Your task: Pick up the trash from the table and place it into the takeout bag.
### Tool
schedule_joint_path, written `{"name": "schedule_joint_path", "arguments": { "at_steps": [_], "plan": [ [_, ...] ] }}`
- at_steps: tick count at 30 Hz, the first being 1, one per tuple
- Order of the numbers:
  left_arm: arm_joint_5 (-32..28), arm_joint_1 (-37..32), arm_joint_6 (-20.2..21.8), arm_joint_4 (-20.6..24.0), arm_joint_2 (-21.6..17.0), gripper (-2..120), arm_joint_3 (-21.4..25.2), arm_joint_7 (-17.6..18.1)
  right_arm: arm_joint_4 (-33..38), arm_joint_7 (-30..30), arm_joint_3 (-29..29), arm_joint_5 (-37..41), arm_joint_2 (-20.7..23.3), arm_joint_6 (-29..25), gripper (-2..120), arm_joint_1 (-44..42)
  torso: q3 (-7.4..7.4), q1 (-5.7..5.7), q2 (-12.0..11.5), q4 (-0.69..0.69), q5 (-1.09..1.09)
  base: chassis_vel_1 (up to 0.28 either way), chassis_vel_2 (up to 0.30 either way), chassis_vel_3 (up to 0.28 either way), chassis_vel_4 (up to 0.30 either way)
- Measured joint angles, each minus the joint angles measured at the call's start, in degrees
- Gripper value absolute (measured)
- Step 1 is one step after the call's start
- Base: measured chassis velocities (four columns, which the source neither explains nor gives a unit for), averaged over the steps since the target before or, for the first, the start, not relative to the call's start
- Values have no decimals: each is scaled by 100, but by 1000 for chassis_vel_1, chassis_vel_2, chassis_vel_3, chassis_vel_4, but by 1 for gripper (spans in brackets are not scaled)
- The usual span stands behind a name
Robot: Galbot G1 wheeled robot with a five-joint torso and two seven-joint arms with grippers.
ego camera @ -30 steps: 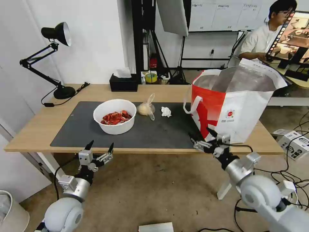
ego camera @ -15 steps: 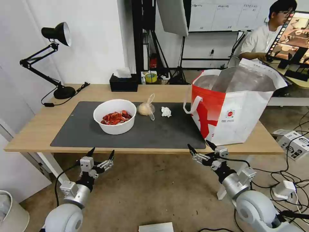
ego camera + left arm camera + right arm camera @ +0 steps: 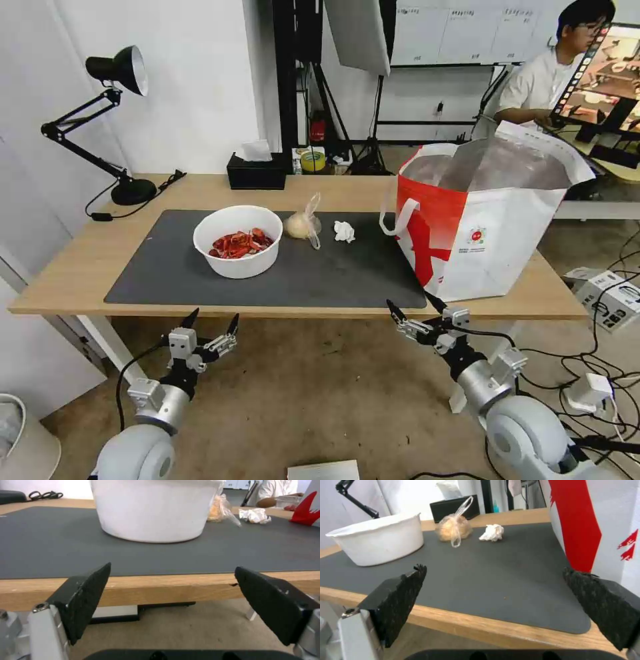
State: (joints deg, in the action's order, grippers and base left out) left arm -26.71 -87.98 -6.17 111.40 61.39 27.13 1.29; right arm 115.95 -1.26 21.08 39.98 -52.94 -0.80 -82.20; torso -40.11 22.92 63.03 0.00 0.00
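Observation:
On the dark mat of the table (image 3: 60, 280) stand a white bowl (image 3: 237, 249) of red shells, a knotted clear bag (image 3: 302, 225) with a beige lump, and a crumpled white tissue (image 3: 344, 231). The takeout bag (image 3: 483, 220), white with a red side and foil lining, stands open at the right end. My left gripper (image 3: 213, 321) hangs open below the table's front edge, in front of the bowl (image 3: 150, 510). At the front edge near the takeout bag (image 3: 596, 522), my right gripper (image 3: 413, 308) is open too. Both hold nothing.
A black tissue box (image 3: 255, 172) and a black desk lamp (image 3: 113, 120) stand at the back of the table. Cables and boxes (image 3: 610, 293) lie on the floor at the right. A white bin (image 3: 23, 440) stands at the lower left.
Both arms have lowered and drawn back from the table edge. The right gripper came away from the takeout bag's front corner. The things on the table have not moved.

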Motion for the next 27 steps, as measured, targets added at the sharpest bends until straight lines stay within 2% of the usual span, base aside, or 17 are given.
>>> {"name": "schedule_joint_path", "arguments": {
  "at_steps": [6,13,16,18,20,27],
  "plan": [
    [16,19,0,1,13,100,-39,3,-8,8,-8,3,-37,14,100,55,0,0,0,-1,0,0,0,0,0],
    [35,30,1,29,48,100,-69,22,27,182,-352,87,-62,263,100,450,0,0,0,0,0,0,0,0,0],
    [35,35,4,67,42,100,-63,37,55,351,-662,271,17,469,100,875,0,0,0,0,0,0,0,0,0],
    [35,35,4,67,42,100,-63,37,55,351,-662,271,17,469,100,875,0,0,0,0,0,0,0,0,0],
    [30,37,9,109,38,100,-53,55,55,499,-915,477,77,699,100,1321,0,0,-1,0,-1,0,0,0,0],
    [37,47,27,153,139,100,-69,165,-144,691,-1322,566,4,953,100,2011,0,0,-1,0,-1,0,0,0,0]
  ]
}}
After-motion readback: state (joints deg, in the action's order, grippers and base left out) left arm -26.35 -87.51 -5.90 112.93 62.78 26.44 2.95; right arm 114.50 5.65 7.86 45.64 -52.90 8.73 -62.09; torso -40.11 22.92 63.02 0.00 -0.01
